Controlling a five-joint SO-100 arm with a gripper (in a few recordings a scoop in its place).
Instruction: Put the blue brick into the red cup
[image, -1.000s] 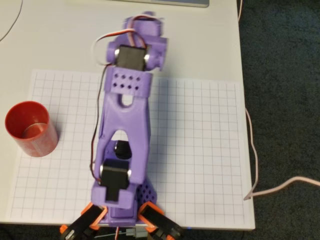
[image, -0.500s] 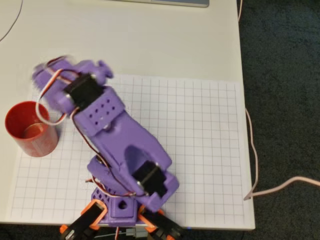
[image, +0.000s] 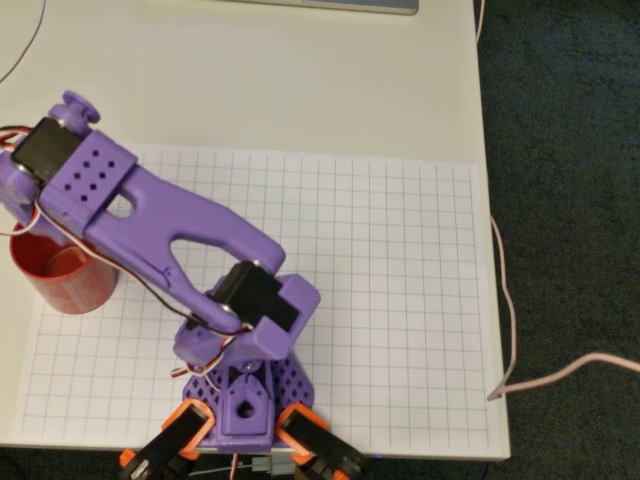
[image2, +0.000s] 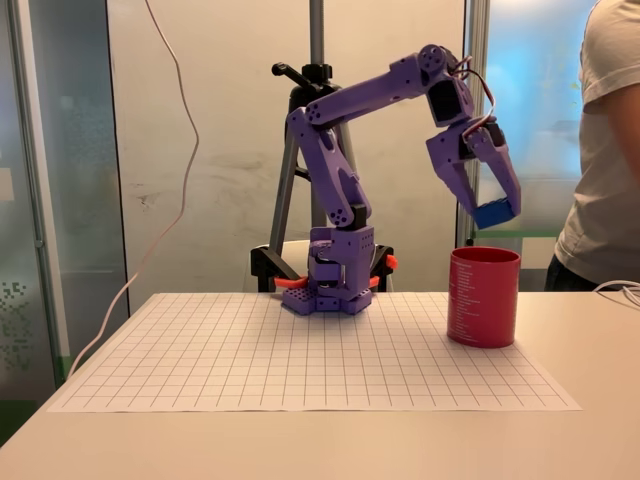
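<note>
fixed view: tool (image2: 492, 212) grips blue brick (image2: 494, 213) just above red cup (image2: 483, 296).

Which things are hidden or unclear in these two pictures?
- Overhead view: the purple arm covers the pincer, the blue brick and part of the red cup.
- Fixed view: the cup's wall hides its inside; the picture's edge cuts off the person.

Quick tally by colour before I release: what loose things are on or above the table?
Blue: 1, the brick, held in the tool above the cup.
Red: 1, the cup, standing on the grid sheet.
Total: 2.
</note>
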